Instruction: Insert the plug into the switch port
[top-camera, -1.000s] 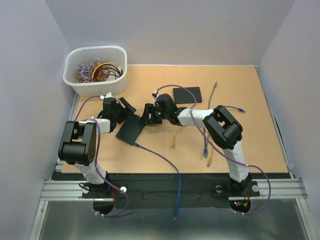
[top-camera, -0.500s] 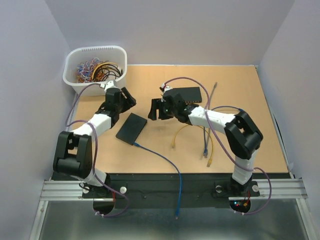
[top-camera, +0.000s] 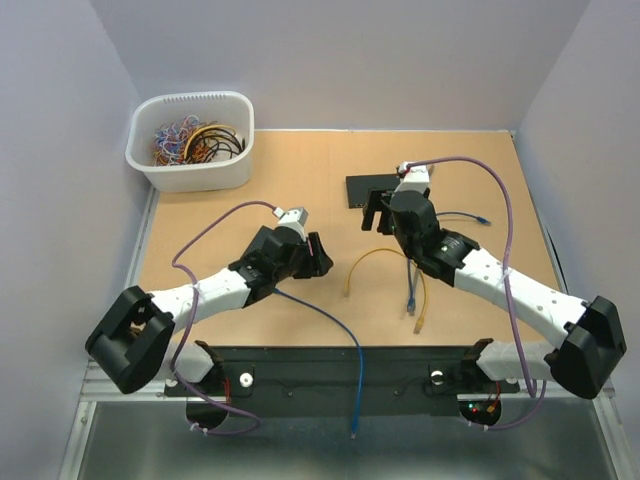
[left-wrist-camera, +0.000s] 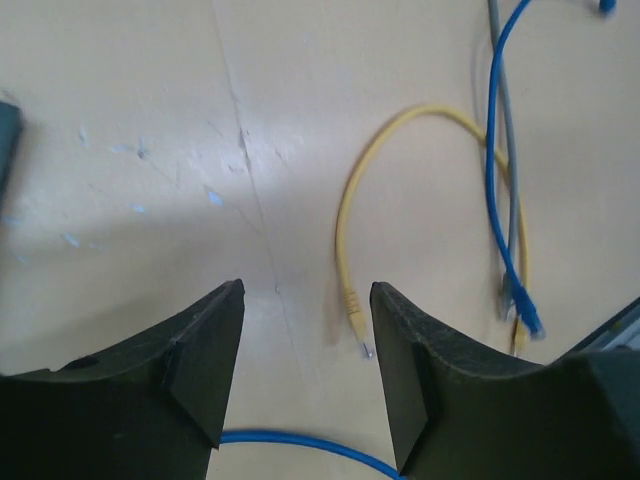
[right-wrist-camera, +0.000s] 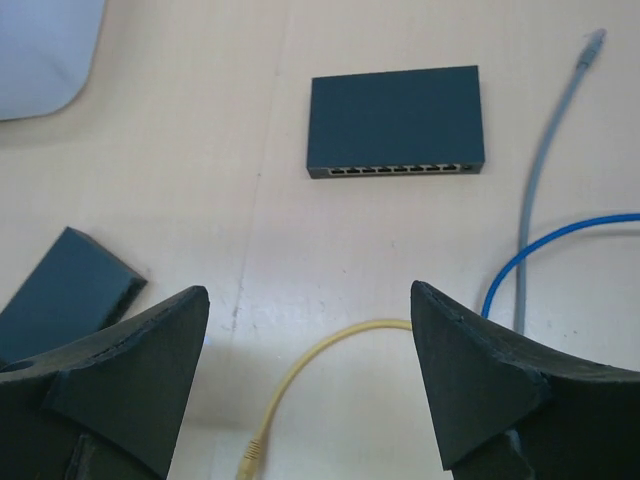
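A dark switch (right-wrist-camera: 396, 120) lies flat, its row of ports facing my right gripper (right-wrist-camera: 308, 295), which is open and empty above the table short of it. In the top view the right gripper (top-camera: 380, 212) partly covers that switch (top-camera: 362, 186). A second dark switch (right-wrist-camera: 65, 290) lies to the left, hidden under my left arm in the top view. A yellow cable (left-wrist-camera: 345, 210) ends in a plug (left-wrist-camera: 352, 305) lying on the table. My left gripper (left-wrist-camera: 305, 300) is open and empty above it, the plug near the right finger. It also shows in the top view (top-camera: 318, 255).
A blue cable (top-camera: 335, 330) runs from under the left arm off the table's near edge. Another blue cable (left-wrist-camera: 495, 150), a grey cable (right-wrist-camera: 545, 170) and more plugs (top-camera: 412, 300) lie at centre right. A white basket (top-camera: 190, 140) of cables stands at the back left.
The left gripper swung from the back left to the front centre, over the near switch and toward the yellow plug. The right gripper moved right and back, to the far switch.
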